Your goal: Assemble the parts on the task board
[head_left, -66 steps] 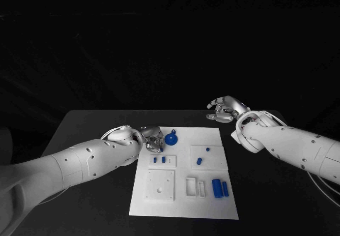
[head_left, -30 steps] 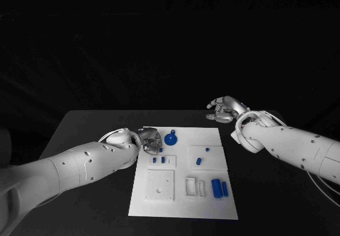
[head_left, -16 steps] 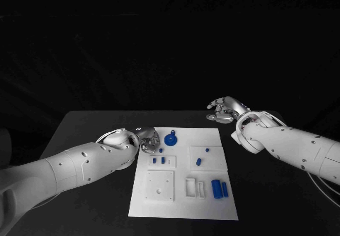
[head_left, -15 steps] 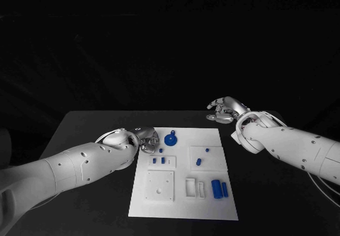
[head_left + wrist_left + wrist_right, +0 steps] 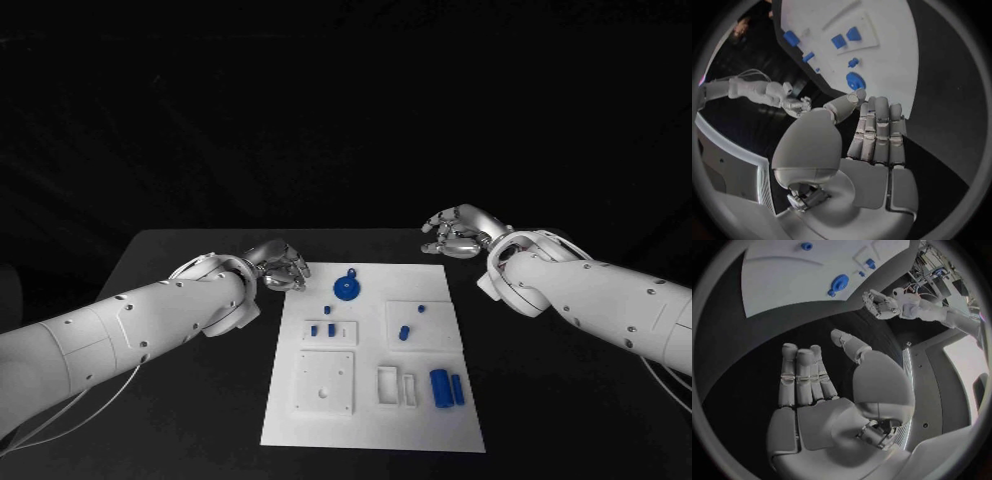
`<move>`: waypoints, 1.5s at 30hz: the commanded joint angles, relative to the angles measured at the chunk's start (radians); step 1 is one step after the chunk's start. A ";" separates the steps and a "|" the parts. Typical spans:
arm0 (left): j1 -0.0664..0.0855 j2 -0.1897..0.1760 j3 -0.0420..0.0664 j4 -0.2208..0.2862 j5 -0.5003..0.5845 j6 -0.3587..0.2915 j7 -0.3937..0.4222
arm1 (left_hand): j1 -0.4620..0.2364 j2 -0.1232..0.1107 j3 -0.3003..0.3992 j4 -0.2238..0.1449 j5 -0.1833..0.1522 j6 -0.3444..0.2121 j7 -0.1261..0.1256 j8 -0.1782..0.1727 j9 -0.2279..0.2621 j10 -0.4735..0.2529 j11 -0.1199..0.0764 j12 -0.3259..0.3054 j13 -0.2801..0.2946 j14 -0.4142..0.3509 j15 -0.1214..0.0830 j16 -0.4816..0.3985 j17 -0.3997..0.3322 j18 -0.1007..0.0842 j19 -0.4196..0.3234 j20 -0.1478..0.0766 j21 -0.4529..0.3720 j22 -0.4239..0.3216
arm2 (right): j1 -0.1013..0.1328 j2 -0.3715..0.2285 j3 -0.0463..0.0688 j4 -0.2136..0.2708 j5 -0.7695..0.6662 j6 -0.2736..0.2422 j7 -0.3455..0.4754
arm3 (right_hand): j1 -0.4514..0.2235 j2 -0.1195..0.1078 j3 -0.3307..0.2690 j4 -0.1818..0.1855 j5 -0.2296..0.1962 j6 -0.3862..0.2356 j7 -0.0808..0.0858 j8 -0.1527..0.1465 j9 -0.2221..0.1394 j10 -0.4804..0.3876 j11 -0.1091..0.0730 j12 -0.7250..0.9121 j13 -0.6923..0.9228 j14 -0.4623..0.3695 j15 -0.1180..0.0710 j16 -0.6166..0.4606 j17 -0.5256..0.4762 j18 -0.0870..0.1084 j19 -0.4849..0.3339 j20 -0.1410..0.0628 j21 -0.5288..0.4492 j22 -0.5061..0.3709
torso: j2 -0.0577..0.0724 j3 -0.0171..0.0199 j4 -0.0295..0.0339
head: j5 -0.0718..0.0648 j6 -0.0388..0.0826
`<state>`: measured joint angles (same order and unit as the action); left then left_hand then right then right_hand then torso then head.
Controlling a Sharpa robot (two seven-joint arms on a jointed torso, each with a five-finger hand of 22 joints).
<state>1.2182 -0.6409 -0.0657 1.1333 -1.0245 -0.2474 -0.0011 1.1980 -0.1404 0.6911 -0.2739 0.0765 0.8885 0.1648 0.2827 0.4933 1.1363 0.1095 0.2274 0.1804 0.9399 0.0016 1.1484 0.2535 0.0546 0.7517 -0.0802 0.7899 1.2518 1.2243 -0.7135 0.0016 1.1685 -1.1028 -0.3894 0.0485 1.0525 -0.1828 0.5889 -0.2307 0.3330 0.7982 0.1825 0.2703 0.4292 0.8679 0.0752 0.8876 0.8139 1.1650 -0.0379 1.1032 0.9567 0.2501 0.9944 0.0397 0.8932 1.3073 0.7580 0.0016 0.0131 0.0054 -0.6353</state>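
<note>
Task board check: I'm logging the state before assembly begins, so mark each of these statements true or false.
1. The left hand holds a blue part. False: it holds nothing, fingers extended.
2. The round blue part lies at the far end of the task board. True.
3. The right hand rests on the board. False: it is off the board, over the black table.
4. Two blue cylinders lie side by side near the board's near right corner. True.
</note>
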 commanded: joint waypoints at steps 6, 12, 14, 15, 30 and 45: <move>0.009 -0.083 0.001 0.114 0.451 0.008 0.161 | -0.029 0.017 -0.008 0.001 0.006 -0.060 0.004 -0.003 0.001 0.008 0.000 -0.011 -0.009 0.078 0.005 -0.152 -0.042 -0.027 -0.003 -0.005 -0.065 -0.032 | -0.016 -0.036 0.000 0.043 -0.087 0.127 0.035 | 0.008 0.023 -0.004 -0.051 -0.023 0.030 0.011 0.027 0.009 0.058 0.014 -0.361 -0.314 -0.002 0.014 0.006 -0.024 0.012 0.003 0.003 -0.003 0.018 | -0.004 -0.0004 0.0011 | -0.011 0.009; 0.009 -0.141 0.001 0.195 0.596 0.007 0.195 | -0.040 0.022 -0.017 -0.006 0.005 -0.036 0.002 0.022 0.011 0.055 -0.013 -0.012 -0.010 0.047 0.033 -0.275 -0.059 -0.049 -0.055 0.013 -0.114 -0.040 | -0.034 -0.047 -0.002 0.067 -0.246 0.155 0.017 | 0.041 0.021 0.008 -0.054 -0.041 0.061 -0.004 0.047 0.016 0.092 0.023 -0.478 -0.405 0.006 0.024 0.010 -0.038 0.012 0.011 -0.001 -0.004 0.018 | -0.011 -0.0022 0.0020 | -0.019 0.005; 0.009 -0.155 0.001 0.217 0.635 0.003 0.209 | -0.040 0.025 -0.020 -0.007 0.005 -0.032 0.000 0.027 0.013 0.060 -0.014 -0.017 -0.012 0.044 0.044 -0.308 -0.060 -0.049 -0.070 0.024 -0.126 -0.039 | -0.043 -0.046 -0.003 0.070 -0.291 0.178 0.009 | 0.046 0.020 0.006 -0.056 -0.045 0.072 -0.008 0.052 0.017 0.123 0.024 -0.526 -0.443 0.007 0.024 0.012 -0.046 0.012 0.013 0.000 -0.006 0.018 | -0.014 -0.0029 0.0019 | -0.020 0.005; 0.009 -0.159 0.001 0.225 0.648 0.005 0.213 | -0.040 0.025 -0.021 -0.007 0.005 -0.032 0.000 0.027 0.013 0.061 -0.013 -0.019 -0.012 0.046 0.045 -0.314 -0.059 -0.048 -0.071 0.025 -0.128 -0.039 | -0.045 -0.044 -0.003 0.069 -0.303 0.189 0.000 | 0.046 0.018 0.005 -0.056 -0.046 0.075 -0.010 0.054 0.018 0.133 0.023 -0.537 -0.452 0.008 0.024 0.013 -0.047 0.012 0.014 0.000 -0.006 0.018 | -0.015 -0.0033 0.0018 | -0.020 0.004; 0.008 -0.189 0.000 0.272 0.722 0.015 0.267 | -0.046 0.028 -0.033 -0.005 0.003 -0.038 0.001 0.031 0.012 0.036 0.005 -0.060 -0.030 0.030 0.069 -0.408 -0.034 -0.049 -0.105 0.050 -0.164 -0.033 | -0.102 -0.005 -0.031 0.078 -0.549 0.122 -0.109 | 0.077 -0.044 0.083 -0.005 -0.160 0.098 -0.017 0.056 0.011 0.217 0.019 -0.634 -0.528 0.020 0.020 0.025 -0.073 0.012 0.038 -0.004 -0.014 0.016 | -0.015 -0.0027 0.0032 | -0.019 -0.002; 0.007 -0.195 0.000 0.272 0.725 0.018 0.264 | -0.061 0.027 -0.043 0.003 -0.005 -0.045 0.006 0.028 0.010 0.028 0.010 -0.070 -0.033 0.031 0.072 -0.424 -0.020 -0.046 -0.105 0.053 -0.171 -0.030 | -0.122 0.022 -0.042 0.053 -0.622 0.097 -0.158 | 0.105 -0.085 0.170 0.046 -0.228 0.118 -0.024 0.060 0.007 0.260 0.011 -0.657 -0.543 0.032 0.012 0.037 -0.085 0.012 0.055 -0.012 -0.011 0.019 | -0.015 -0.0024 0.0024 | -0.021 -0.011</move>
<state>1.2249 -0.8356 -0.0665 1.4026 -0.3123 -0.2431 0.2450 1.1496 -0.1129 0.6539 -0.2699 0.0763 0.8465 0.1662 0.3090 0.5047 1.1699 0.1143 0.1632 0.1480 0.9711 0.0674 0.7280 0.2332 0.0151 0.6503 -0.0287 0.6252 1.2202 1.1044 -0.6932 -0.0396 1.2252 -1.6794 -0.2835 -0.0840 1.1533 -0.2608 0.7538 -0.1834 0.1084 0.9087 0.1608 0.3244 0.4376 1.1031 0.0873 0.2337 0.2727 1.1942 -0.0194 1.1366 0.8723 0.2414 1.0422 0.0289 0.8816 1.3099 0.7433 -0.0009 0.0153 -0.0151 -0.6446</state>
